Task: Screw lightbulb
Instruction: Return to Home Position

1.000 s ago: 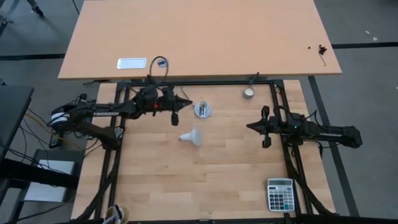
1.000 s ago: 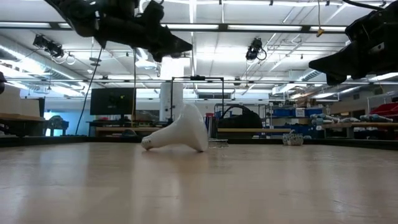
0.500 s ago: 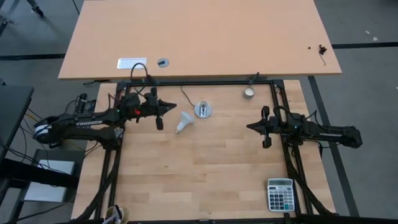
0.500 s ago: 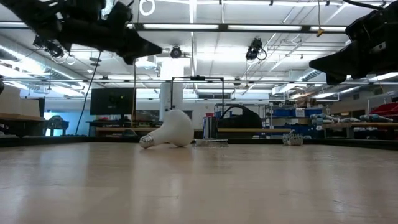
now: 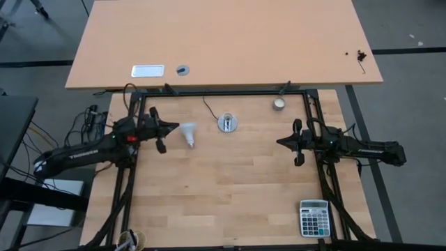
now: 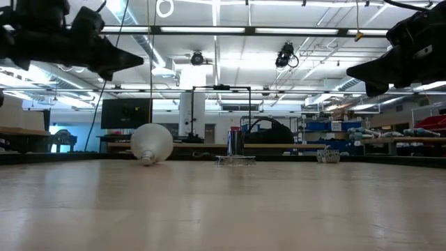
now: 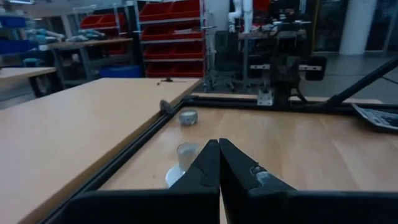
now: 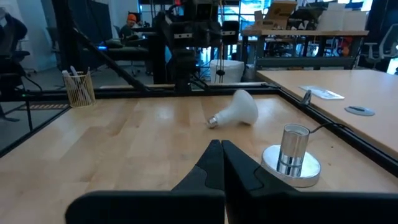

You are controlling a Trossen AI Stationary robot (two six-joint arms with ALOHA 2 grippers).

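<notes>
The white lightbulb [image 5: 189,132] lies on its side on the wooden table, wide head toward the far edge, narrow neck [image 5: 191,143] toward the near edge. It also shows in the low view [image 6: 151,143] and the right wrist view [image 8: 239,111]. The grey socket [image 5: 227,123], with its metal cylinder [image 8: 291,149] and black cord, stands just to its right. My left gripper [image 5: 175,127] is shut and empty, in the air just left of the bulb and well above it [image 6: 139,60]. My right gripper [image 5: 279,142] is shut and empty, held above the table's right part.
A small cream puck [image 5: 279,104] sits at the far right of the wooden table. A calculator [image 5: 314,217] lies at the near right corner. A black frame [image 5: 230,92] runs along the table's far and side edges. A larger desk [image 5: 223,42] stands beyond.
My left gripper has drawn back toward the table's left edge, staying shut. The lightbulb has rolled along the table toward the left and far side and turned about, so its neck now points toward the near edge rather than the left.
</notes>
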